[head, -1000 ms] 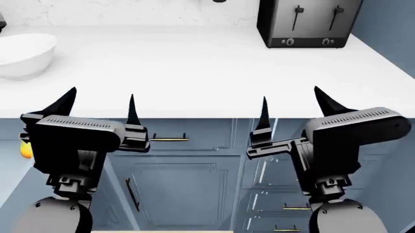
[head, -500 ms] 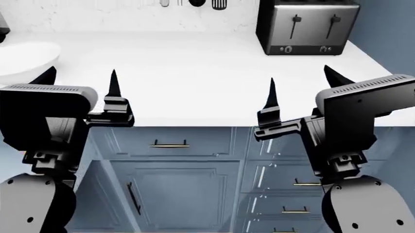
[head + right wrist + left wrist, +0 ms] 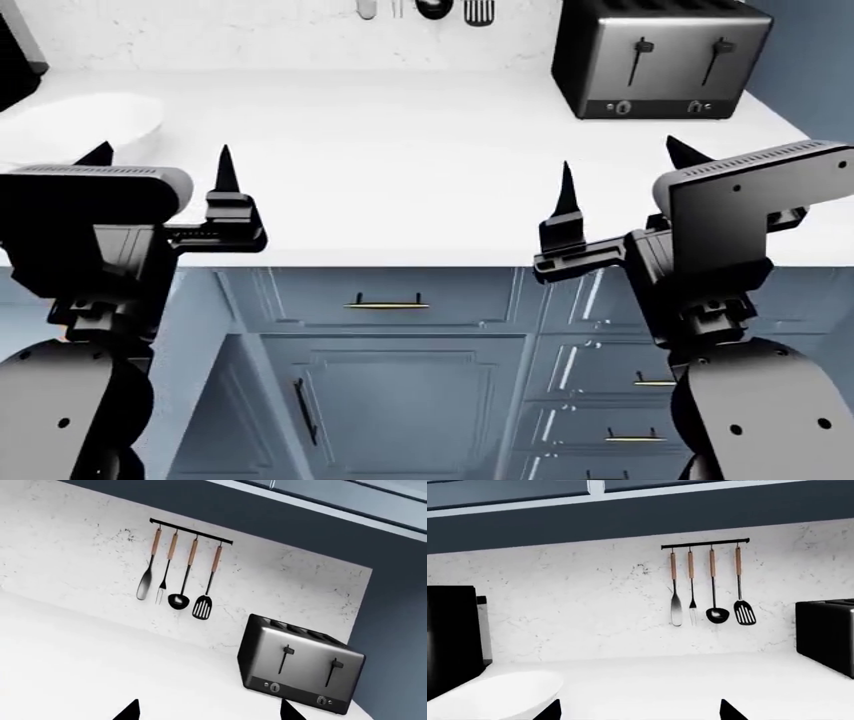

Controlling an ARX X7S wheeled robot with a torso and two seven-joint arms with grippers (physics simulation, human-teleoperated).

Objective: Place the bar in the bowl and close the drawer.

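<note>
left gripper [image 3: 158,168]: raised over the front edge of the counter [image 3: 400,170], fingertips pointing up. jaws are spread wide and hold nothing. in the left wrist view only two dark tips show at the lower edge.
right gripper [image 3: 621,170]: raised over the front edge of the counter at the right side, well apart from the left one. jaws are spread wide and hold nothing.
bowl [image 3: 80,125]: white, stands on the counter at the far left, behind the left gripper and not touching it. in the left wrist view [image 3: 490,700] it is near a black machine [image 3: 450,640] that stands at the wall.
bar: not visible in any view, i cannot tell where it is.
drawer: the open one is not clear in any view. at the left under the counter a pale blue-grey surface shows beside the left arm, but i cannot tell if it is the drawer.
toaster [image 3: 661,55]: black and silver, two levers in front, at the back right of the counter against the wall, far behind the right gripper.
utensils [image 3: 177,570]: four, with wooden handles, hang from a black rail on the marbled white wall, between the black machine and the toaster.
cabinets [image 3: 387,350]: blue-grey panelled fronts with thin brass handles, under the counter, between the two arms.
</note>
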